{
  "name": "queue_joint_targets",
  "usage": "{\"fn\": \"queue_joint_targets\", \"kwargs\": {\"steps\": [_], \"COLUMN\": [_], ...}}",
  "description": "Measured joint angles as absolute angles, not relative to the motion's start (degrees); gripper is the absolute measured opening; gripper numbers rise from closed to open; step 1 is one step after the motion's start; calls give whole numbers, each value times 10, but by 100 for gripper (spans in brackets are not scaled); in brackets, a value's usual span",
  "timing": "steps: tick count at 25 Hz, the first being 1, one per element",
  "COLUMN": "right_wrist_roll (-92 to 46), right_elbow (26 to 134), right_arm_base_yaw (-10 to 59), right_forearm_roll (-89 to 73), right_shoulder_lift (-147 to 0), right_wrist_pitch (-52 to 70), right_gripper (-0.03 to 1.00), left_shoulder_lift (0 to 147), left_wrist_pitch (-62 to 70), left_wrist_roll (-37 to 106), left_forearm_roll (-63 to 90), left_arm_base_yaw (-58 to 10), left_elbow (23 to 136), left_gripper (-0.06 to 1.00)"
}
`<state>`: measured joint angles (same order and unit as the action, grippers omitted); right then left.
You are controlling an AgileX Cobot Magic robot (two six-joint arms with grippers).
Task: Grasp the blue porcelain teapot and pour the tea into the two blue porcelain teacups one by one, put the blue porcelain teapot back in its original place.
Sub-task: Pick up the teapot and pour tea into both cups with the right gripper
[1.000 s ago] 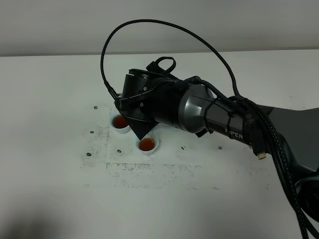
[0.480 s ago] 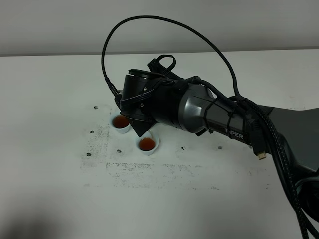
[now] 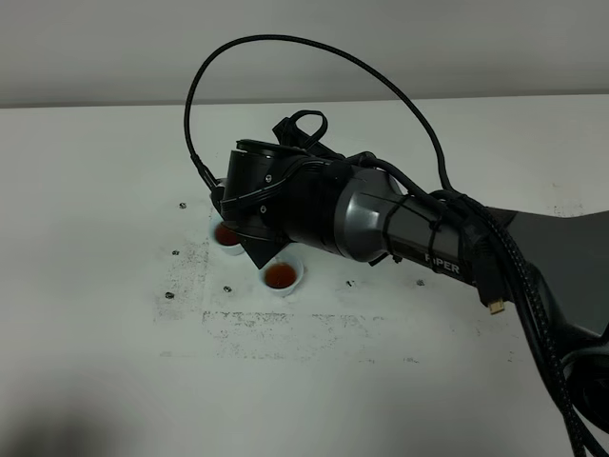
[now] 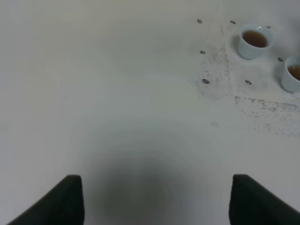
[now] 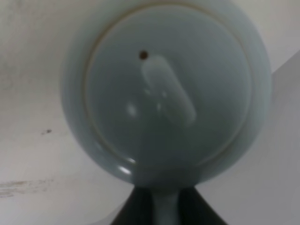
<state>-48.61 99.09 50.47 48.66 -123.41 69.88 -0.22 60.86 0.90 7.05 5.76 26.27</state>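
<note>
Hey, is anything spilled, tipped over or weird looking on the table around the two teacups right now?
Nothing stands out. One teacup and the other teacup both stand upright holding tea, with no puddle on the table. The dark speckles near them look like scuffs, not drips.

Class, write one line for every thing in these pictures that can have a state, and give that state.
blue porcelain teapot: lid on, gripped at its handle
left teacup: upright, holds brown tea
right teacup: upright, holds brown tea
right gripper: shut on the teapot's handle
left gripper: open, empty
</note>
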Motion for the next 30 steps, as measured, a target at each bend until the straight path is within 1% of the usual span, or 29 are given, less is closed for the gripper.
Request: {"fn": "queue_joint_targets", "kwargs": {"steps": [22, 30], "right_wrist_roll": [-483, -471], "right_elbow": [991, 974], "right_arm_base_yaw": [505, 505], "right_forearm_roll": [491, 495], "right_shoulder_lift": [-1234, -1234], "right_wrist_pitch": [699, 698], "right_gripper": [4, 4], "left_shoulder_lift": [-2, -2], "left_wrist_pitch": [609, 609], "left_wrist_roll": [9, 9], "left_forearm_roll": [71, 71], "left_arm_base_yaw": [58, 58], "left_elbow": [263, 263], "left_gripper": [62, 62]}}
